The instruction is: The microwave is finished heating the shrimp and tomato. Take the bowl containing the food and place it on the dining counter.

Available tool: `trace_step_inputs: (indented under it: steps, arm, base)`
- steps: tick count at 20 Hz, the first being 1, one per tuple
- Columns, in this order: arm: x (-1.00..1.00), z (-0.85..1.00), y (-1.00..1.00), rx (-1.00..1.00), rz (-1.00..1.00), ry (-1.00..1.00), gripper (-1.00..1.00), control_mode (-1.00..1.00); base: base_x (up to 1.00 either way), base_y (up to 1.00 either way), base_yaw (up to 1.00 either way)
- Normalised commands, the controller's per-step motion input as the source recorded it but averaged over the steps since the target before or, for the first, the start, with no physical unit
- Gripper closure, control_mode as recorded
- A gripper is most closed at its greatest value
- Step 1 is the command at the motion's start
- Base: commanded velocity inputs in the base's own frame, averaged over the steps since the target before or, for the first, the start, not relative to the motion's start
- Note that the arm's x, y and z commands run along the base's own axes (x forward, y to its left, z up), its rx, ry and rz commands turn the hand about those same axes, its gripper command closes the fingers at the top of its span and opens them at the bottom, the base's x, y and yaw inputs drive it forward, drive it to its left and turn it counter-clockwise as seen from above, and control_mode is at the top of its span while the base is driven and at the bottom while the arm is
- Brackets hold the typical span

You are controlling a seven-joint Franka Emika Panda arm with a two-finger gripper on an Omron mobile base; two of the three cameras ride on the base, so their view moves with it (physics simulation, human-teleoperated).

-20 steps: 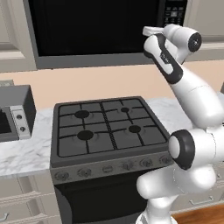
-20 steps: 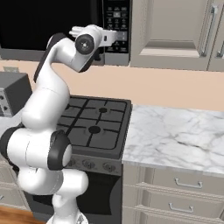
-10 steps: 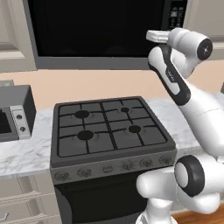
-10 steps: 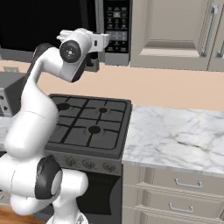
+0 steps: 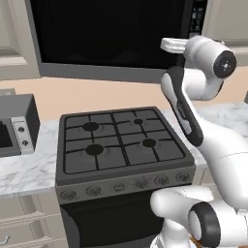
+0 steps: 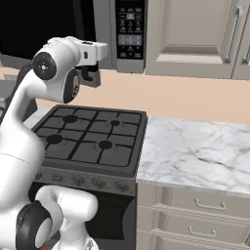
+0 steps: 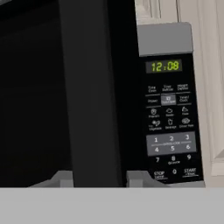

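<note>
Grey fingertips (image 7: pixel 62 178) of the claw (image 7: pixel 99 179) straddle the microwave's (image 7: pixel 35 87) vertical black handle (image 7: pixel 89 92), closed on it; its button panel (image 7: pixel 169 118) sits right, the black stove (image 5: pixel 121 145) below, and the marble surface (image 6: pixel 195 151) further right.

wall: plain peach backsplash (image 6: pixel 195 100) | stove: black four-burner gas stove (image 5: pixel 121 145) with knob row | table: white marble table (image 6: pixel 195 151) right of stove | cabinets: beige upper cabinets (image 6: pixel 195 34), beige drawers (image 6: pixel 205 207) below | left: grey toaster oven (image 5: pixel 14 126)
</note>
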Motion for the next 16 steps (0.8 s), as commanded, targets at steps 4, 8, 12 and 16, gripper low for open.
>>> trace_step_inputs:
  steps: [4,8,12,16]
  arm:
    - [-1.00,0.69,0.00,0.00,-0.14,0.00,1.00,-1.00]
    - [-1.00,0.74,0.00,0.00,-0.13,0.00,1.00,-1.00]
    - [-1.00,0.51,-0.01,-0.02,-0.09,0.00,1.00,-1.00]
    - [-1.00,0.19,-0.03,-0.01,-0.02,0.00,1.00,-1.00]
  base:
    - [0.00,0.00,0.00]
    - [0.00,0.00,0.00]
    - [0.00,0.00,0.00]
    - [0.00,0.00,0.00]
